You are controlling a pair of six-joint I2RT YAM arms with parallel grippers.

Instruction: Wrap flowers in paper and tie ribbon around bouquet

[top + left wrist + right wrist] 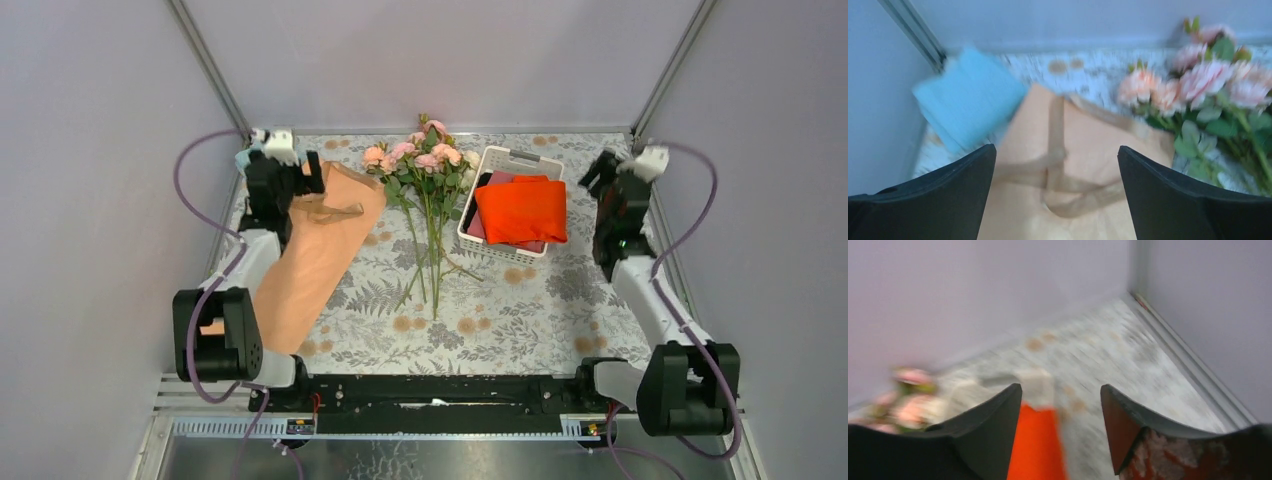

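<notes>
The flowers (pixel 425 185), pink roses on long green stems, lie bare on the patterned table mid-back, also in the left wrist view (pixel 1198 85). Left of them the peach paper (pixel 315 250) stretches from back to front. The tan ribbon (pixel 338 211) loops on its far end. My left gripper (pixel 312 176) hovers open over that end, and the ribbon (pixel 1055 167) and paper (pixel 1093 145) show between its fingers (pixel 948 195). My right gripper (pixel 598 172) hangs open at the back right, holding nothing (pixel 1060 395). No bouquet is in view.
A white basket (pixel 505 157) holding a bright orange cloth (pixel 520 210) stands right of the flowers, just left of my right gripper. A light blue folded cloth (pixel 968 97) lies in the back left corner. Walls close in on three sides.
</notes>
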